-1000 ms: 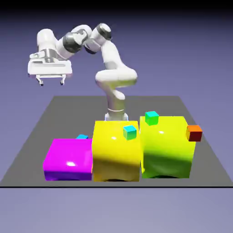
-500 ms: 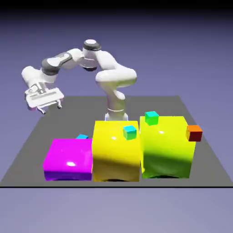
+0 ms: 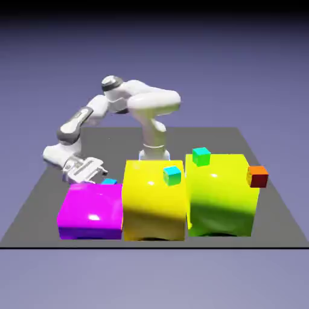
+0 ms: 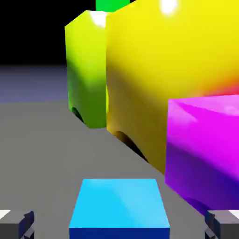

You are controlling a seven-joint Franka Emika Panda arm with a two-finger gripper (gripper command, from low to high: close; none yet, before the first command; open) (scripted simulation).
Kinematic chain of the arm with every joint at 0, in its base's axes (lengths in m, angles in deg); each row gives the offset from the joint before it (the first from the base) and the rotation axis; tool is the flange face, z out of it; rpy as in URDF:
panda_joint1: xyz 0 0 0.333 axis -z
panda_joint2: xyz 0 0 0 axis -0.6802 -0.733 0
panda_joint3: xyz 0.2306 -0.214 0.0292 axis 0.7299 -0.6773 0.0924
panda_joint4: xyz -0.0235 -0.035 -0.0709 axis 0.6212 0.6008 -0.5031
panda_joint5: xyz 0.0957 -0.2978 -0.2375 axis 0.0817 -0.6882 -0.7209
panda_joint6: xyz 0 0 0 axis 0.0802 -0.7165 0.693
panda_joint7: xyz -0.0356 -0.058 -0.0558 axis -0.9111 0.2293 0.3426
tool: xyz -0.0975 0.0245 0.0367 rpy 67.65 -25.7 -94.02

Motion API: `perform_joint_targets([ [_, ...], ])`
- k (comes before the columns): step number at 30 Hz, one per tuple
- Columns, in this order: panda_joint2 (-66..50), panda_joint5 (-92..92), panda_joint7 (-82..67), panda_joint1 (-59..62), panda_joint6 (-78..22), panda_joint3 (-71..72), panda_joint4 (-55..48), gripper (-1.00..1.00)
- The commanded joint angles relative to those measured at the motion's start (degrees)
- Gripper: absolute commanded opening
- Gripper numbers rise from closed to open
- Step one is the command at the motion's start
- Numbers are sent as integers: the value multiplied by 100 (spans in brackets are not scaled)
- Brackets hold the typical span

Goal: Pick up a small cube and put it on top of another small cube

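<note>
The small cube (image 3: 109, 181), deep blue with a cyan top, lies on the grey table just behind the magenta block. In the hand view the small cube (image 4: 120, 205) fills the bottom middle, between the two grey fingertips (image 4: 16, 223). My gripper (image 3: 90, 174) is low at the table, just to the exterior view's left of that cube, and stands open with its jaws wide on either side, touching nothing. The other small cube (image 3: 172, 175), cyan with teal sides, rests on top of the big yellow block (image 3: 154, 205).
Three big blocks stand in a row: magenta (image 3: 90, 208), yellow, and lime (image 3: 220, 196). A green cube (image 3: 201, 156) sits on the lime block and a red-orange cube (image 3: 258, 176) at its right edge. In the hand view the magenta block (image 4: 205, 149) stands close on the right.
The arm has swung down from high at the exterior view's left to the table behind the magenta block, bringing the hand to the blue cube. The jaws stayed open.
</note>
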State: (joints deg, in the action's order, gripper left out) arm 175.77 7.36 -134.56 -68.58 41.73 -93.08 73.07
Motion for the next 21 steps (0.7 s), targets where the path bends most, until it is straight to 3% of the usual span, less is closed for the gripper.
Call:
perform_joint_targets([
  [1, 0, 0, 0, 0, 0, 0, 0, -100],
  [6, -404, 611, -86, -45, -749, 799, -445, -100],
  [14, -1835, 1389, 50, -1707, -545, 2349, -546, -100],
  [21, -2224, 1604, 672, -3160, 266, 3047, -503, -100],
])
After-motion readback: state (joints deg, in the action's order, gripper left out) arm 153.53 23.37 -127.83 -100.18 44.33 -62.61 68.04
